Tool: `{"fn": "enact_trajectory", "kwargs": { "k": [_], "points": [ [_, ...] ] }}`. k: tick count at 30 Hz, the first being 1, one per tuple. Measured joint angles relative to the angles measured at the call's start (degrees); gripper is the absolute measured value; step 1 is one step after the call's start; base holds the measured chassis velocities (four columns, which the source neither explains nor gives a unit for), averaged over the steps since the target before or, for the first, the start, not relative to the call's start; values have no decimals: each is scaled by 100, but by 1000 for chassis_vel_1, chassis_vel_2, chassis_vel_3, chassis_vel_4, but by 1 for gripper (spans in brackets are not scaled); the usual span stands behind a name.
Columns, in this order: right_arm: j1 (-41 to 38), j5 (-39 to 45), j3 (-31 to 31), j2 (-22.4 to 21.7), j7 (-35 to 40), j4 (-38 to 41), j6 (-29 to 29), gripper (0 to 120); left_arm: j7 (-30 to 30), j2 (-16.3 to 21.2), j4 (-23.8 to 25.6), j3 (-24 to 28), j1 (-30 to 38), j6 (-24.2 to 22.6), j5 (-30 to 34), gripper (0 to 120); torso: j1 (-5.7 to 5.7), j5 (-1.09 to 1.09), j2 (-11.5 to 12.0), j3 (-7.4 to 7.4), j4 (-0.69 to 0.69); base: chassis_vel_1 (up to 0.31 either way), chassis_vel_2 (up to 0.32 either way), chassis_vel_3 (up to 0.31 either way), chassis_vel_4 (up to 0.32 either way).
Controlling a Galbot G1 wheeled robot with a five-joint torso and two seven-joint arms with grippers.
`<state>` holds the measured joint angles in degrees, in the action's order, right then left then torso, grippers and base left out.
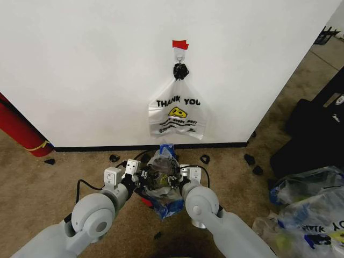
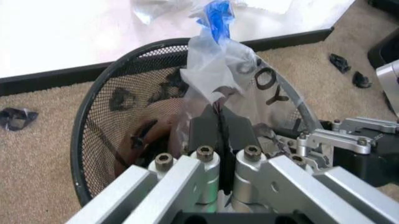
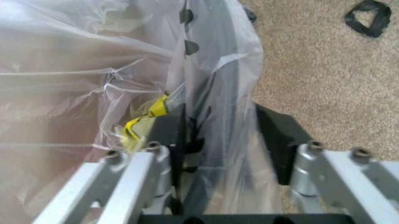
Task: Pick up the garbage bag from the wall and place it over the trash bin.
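1. Thin, crinkly, translucent plastic with blue printed patches: the garbage bag (image 1: 164,183), glossy where light catches its folds.
2. Black wire mesh, matt, open-weave: the trash bin (image 2: 106,121).
3. Brushed silver metal links with dark bolt heads: the left gripper (image 2: 220,135); black matt pads pressed together on the film.
4. Same bare metal on the right gripper (image 3: 221,135); matt black pads spread, plastic film draped between.
5. Smooth, matt white paint: the wall (image 1: 80,64).
6. Rough, short-pile beige carpet: the floor (image 1: 48,188).
7. Whitish glossy plastic, printed black and yellow: the hanging bag (image 1: 177,115).
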<state>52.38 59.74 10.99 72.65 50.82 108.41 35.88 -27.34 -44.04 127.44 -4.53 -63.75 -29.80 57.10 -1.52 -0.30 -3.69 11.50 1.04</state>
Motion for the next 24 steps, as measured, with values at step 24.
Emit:
{"fn": "enact_trajectory", "kwargs": {
  "k": [24],
  "points": [
    [290,96,-387,-66,51,302,-278,1,-134,17,350,-95,-47,-60,291,0,0,0,0,0,0,0,0,0,0]
  ]
}}
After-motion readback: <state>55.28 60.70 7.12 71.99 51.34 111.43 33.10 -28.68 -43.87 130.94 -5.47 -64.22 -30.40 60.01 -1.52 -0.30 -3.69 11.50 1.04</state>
